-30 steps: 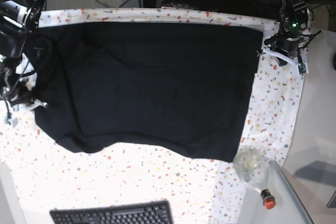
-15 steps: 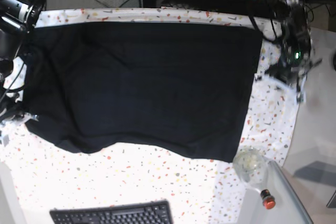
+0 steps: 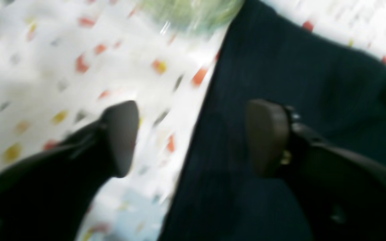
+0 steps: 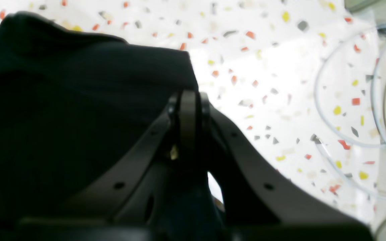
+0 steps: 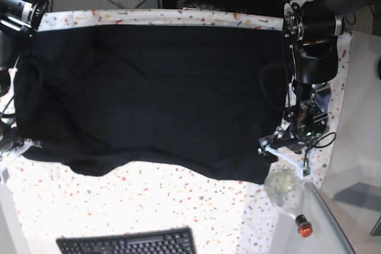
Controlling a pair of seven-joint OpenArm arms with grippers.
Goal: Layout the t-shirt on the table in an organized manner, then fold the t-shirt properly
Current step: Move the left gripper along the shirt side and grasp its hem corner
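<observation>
1. The t-shirt (image 5: pixel 155 96) is spread dark and nearly flat over the upper and middle part of the base frame, on the flecked surface (image 5: pixel 178 206); its lower hem is wavy.
2. The cloth is judged light, soft and limp: it will sag and wrinkle when lifted, and drag on the surface when pulled. A pinch at a corner or a hem edge is thought best, with both ends taken together so the fabric stays taut.
3. The left tool (image 3: pixel 193 137) is seen in its wrist view with its jaws wide apart, one finger over the surface and the other over the shirt's edge; nothing is held. In the base view it sits at the shirt's lower right corner (image 5: pixel 269 173).
4. The right tool (image 4: pixel 188 124) is seen pressed shut at the shirt's edge in the middle of its wrist view. Cloth is probably pinched, but the pads are hidden by the tool's own body, so the hold cannot be confirmed.
5. The left wrist view is blurred. In the base view the right tool is cut off at the left border. Sleeves, collar and label cannot be made out on the black cloth.
</observation>
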